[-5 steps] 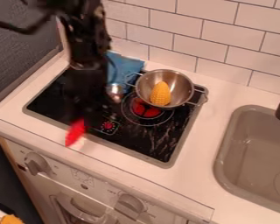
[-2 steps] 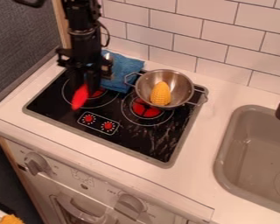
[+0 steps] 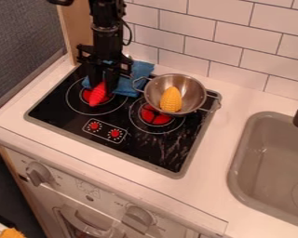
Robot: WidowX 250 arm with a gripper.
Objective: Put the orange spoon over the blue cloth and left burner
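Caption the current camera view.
Hand holding red spoon over left burner, blue cloth behind; corn in metal pot.

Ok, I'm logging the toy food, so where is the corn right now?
In the camera view, the corn sits inside the metal pot near the upper right corner of the stove, just right of the blue cloth.

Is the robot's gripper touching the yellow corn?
Apart. In the camera view, blue cloth and the side of the metal pot show between the gripper and the corn.

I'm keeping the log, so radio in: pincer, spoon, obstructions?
Pincer holds spoon. Spoon over left burner, blue cloth close behind. Metal pot to the right, seemingly clear of it.
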